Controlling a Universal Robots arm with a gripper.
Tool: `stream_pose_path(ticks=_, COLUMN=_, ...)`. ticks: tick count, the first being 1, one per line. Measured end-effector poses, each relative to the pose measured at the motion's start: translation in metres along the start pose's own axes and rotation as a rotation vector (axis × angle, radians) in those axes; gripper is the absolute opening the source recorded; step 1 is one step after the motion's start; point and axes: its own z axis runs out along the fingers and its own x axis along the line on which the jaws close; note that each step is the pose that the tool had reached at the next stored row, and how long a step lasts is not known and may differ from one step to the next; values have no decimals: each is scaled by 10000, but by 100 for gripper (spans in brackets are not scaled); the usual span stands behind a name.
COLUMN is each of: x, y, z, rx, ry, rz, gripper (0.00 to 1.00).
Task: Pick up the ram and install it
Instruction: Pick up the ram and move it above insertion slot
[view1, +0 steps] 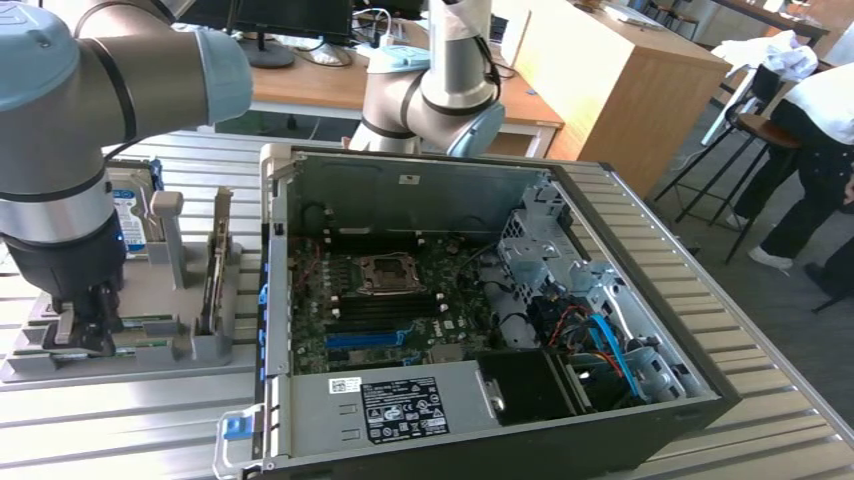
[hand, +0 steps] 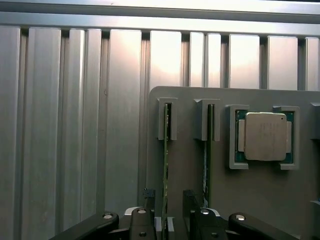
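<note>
Two green ram sticks stand on edge in slots of a grey holder (hand: 190, 175). My gripper (hand: 168, 212) is low over the holder and open. Its two dark fingers (hand: 146, 202) stand on either side of the outer ram stick (hand: 166, 160), with a small gap on each side. The second ram stick (hand: 206, 160) sits one slot over, just outside the other finger. In the exterior view the gripper (view1: 80, 330) is down at the holder (view1: 200, 350) on the exterior view's left, beside the green ram (view1: 144, 323). The open computer case (view1: 400, 190) lies to the right, with its motherboard (view1: 387, 310) exposed.
A square silver processor (hand: 265, 136) rests in a pocket of the holder beside the ram slots. A blue-labelled hard drive (view1: 134, 225) stands at the holder's back. The ribbed metal table (view1: 120, 430) carries everything. A person (view1: 821, 140) stands by a stool at the far right.
</note>
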Motion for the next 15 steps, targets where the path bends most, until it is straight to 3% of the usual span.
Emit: stream_pose_path(ticks=15, x=0, y=-80, z=12, rx=1, ry=-20, rz=-2, gripper=36)
